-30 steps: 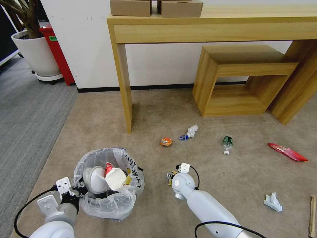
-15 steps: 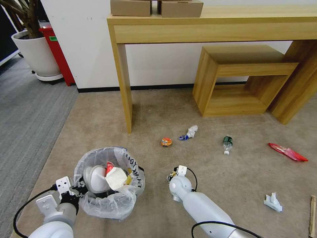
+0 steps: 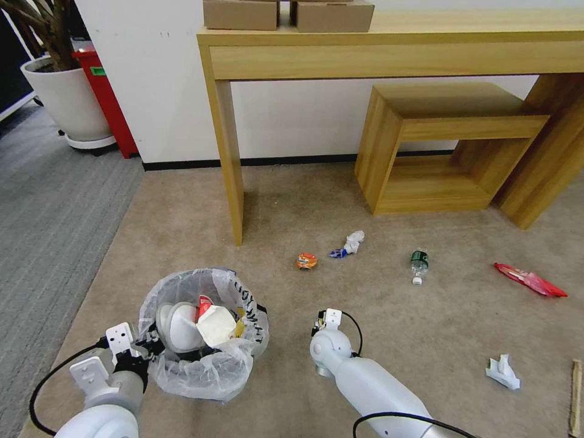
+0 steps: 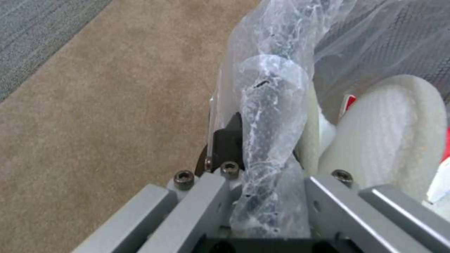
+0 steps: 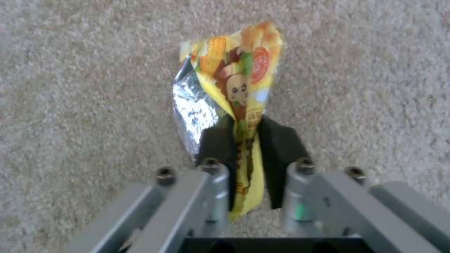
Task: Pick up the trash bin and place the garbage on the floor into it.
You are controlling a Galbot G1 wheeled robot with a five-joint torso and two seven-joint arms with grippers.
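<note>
The trash bin [image 3: 204, 331] sits at the near left of the carpet [image 3: 365, 207], with slippers and wrappers already inside. In the last second I have lowered my right arm and closed its gripper, so this piece looks headed for the bin. My right hand [image 5: 246, 147] is closed on a yellow snack wrapper [image 5: 237, 88], still on the carpet. My left hand [image 4: 260, 165] is clamped on the bin's bagged rim. A bottle [image 3: 418, 263] and tissue [image 3: 502, 371] remain.
</note>
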